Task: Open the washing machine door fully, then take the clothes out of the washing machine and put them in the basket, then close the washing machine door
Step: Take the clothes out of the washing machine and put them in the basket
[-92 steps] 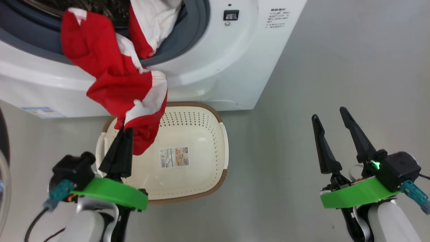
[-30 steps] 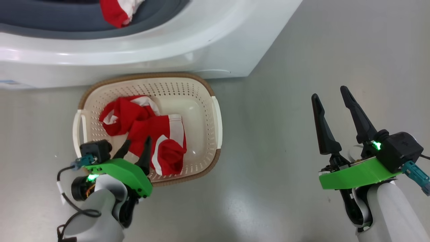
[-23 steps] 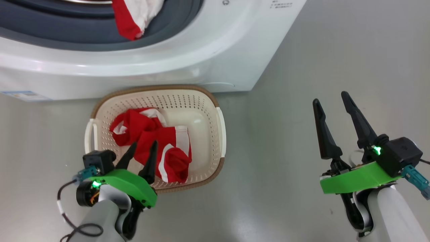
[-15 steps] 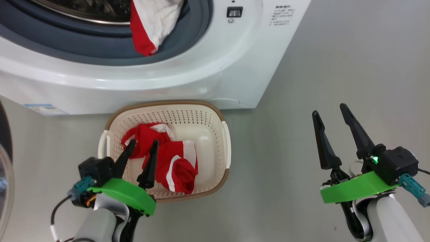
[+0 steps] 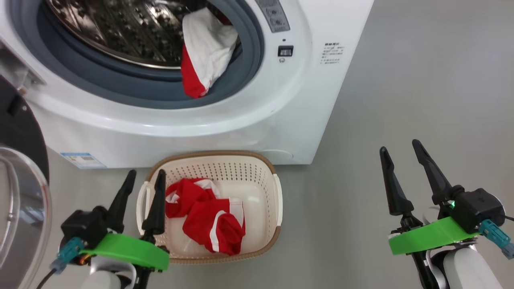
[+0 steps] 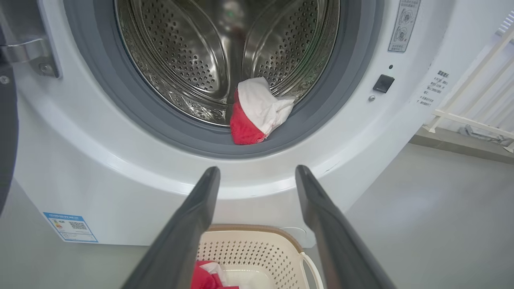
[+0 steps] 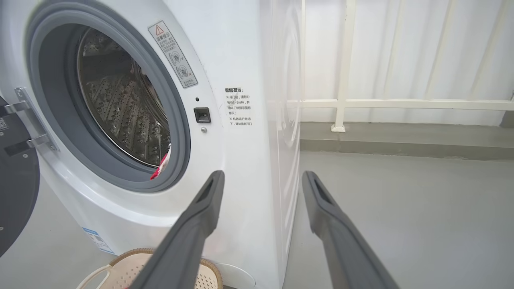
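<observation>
Looking down from the head, we recorded the washing machine door swung open at the far left edge, its black rim and glass bowl standing off to the side of the drum mouth. One red and white garment lay draped over the grey rubber ring at the lower right lip of the washing machine, half in the drum. A bundle of clothes sat inside the basket, which stood on the floor just before the machine's front, its far rim close under the curved panel. The left claw was spread, holding nothing, over the basket's left handle, fingers pointing toward the machine. The right claw was spread and held nothing too, well apart to the right above the floor. We noted a wide stretch of grey floor running right of the machine up to a white railing.
</observation>
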